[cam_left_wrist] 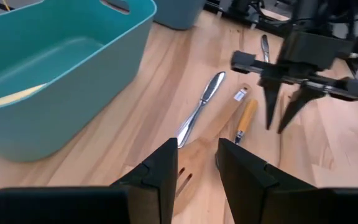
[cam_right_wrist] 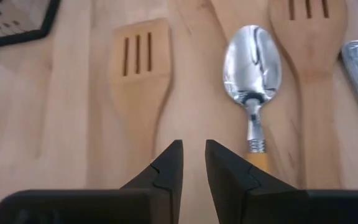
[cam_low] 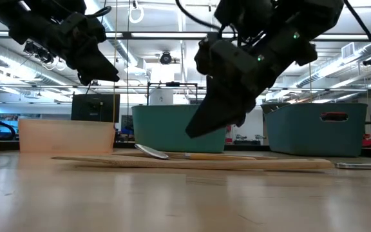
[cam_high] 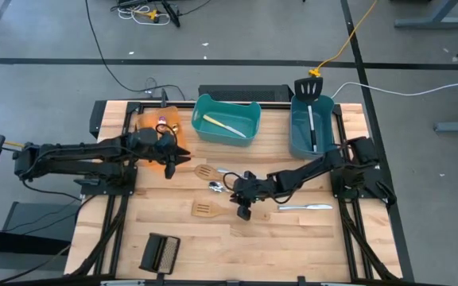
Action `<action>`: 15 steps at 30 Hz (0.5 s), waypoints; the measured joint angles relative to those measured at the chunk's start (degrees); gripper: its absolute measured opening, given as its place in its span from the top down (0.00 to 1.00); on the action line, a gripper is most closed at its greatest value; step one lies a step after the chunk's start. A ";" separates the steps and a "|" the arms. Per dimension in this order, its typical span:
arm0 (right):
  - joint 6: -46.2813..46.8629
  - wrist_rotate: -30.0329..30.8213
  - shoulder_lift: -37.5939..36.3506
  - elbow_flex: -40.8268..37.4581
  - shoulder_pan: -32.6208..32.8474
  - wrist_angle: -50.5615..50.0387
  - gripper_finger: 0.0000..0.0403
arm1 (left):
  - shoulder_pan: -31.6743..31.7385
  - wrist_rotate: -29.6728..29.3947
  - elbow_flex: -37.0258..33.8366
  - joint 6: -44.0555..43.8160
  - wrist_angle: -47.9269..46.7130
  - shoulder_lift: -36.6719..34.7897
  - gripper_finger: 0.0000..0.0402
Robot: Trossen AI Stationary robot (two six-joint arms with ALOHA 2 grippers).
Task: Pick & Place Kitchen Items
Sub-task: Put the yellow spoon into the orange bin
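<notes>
Two wooden slotted spatulas (cam_high: pixel 205 171) (cam_high: pixel 205 209), a silver spoon (cam_high: pixel 215 187) and a table knife (cam_high: pixel 304 207) lie flat on the wooden table. A black slotted spatula (cam_high: pixel 310 95) stands in the right teal bin (cam_high: pixel 296 135). My right gripper (cam_high: pixel 242 208) (cam_right_wrist: pixel 193 149) hangs open by a narrow gap, low over the table between the near spatula (cam_right_wrist: pixel 138 62) and the spoon (cam_right_wrist: pixel 253 62), touching nothing. My left gripper (cam_high: pixel 183 154) (cam_left_wrist: pixel 197 149) is open in the air beside the orange bin (cam_high: pixel 149 121), nothing between its fingers.
The middle teal bin (cam_high: pixel 227 119) holds a pale-handled utensil. A black ribbed block (cam_high: pixel 160 253) lies near the front edge. Bare wood stretches along the front right. Cables run over the floor beyond the table.
</notes>
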 joint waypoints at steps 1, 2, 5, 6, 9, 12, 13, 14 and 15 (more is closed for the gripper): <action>-0.33 0.02 0.26 0.04 -0.27 0.33 0.80 | -0.18 0.00 0.00 0.00 -0.01 0.00 0.70; -0.84 0.02 0.44 0.06 -0.58 0.59 0.80 | -0.31 0.00 0.00 0.00 0.03 0.00 0.70; -2.33 0.02 0.47 0.08 -1.60 0.79 0.80 | -0.64 -0.01 0.00 -0.01 0.02 0.00 0.70; -2.82 0.02 0.47 0.10 -1.94 0.75 0.80 | -0.66 0.00 0.00 -0.01 0.02 0.00 0.70; -3.19 0.01 0.47 0.10 -2.84 0.70 0.80 | -0.65 0.00 0.00 -0.01 0.02 0.00 0.70; -3.37 -0.02 0.63 0.10 -3.30 0.40 0.80 | -0.65 0.00 0.00 -0.01 0.00 0.00 0.70; -3.60 -0.09 0.80 0.10 -3.38 0.53 0.80 | -0.65 0.00 0.00 -0.01 0.02 0.00 0.70; -3.78 -0.27 0.96 0.10 -3.43 0.55 0.80 | -0.65 0.00 0.00 0.01 0.00 0.00 0.70; -3.80 -0.30 1.23 0.10 -3.40 0.63 0.80 | -0.65 -0.01 0.00 0.05 0.00 0.00 0.70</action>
